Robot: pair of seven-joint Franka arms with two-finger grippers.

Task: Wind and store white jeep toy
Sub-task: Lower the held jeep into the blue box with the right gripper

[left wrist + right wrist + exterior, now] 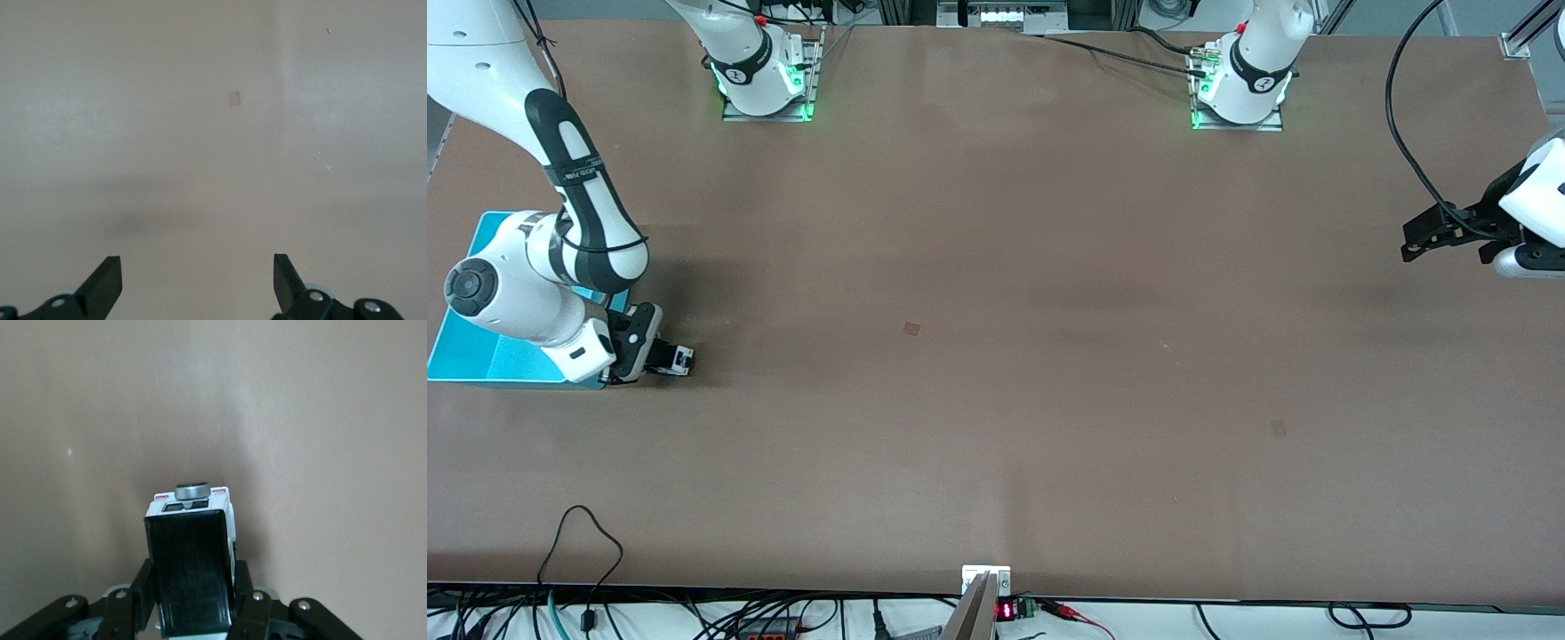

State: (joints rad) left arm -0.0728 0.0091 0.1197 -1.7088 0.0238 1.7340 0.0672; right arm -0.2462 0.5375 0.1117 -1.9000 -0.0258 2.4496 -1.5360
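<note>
The white jeep toy (pixel 682 359) is small, with a black ribbed roof and a spare wheel at its end. My right gripper (pixel 665 357) is shut on it, low at the table beside the turquoise bin (pixel 480 360), at the right arm's end. In the right wrist view the toy (pixel 193 547) sits between the two fingers (pixel 141 587), its black roof up. My left gripper (pixel 1421 240) is open and empty, held high over the table at the left arm's end. In the left wrist view its fingertips (pixel 107 280) stand wide apart above bare table.
The right arm covers part of the turquoise bin. A small square mark (pixel 911 329) lies mid-table, and another (pixel 1279 428) lies toward the left arm's end. Cables run along the table's near edge (pixel 996 591).
</note>
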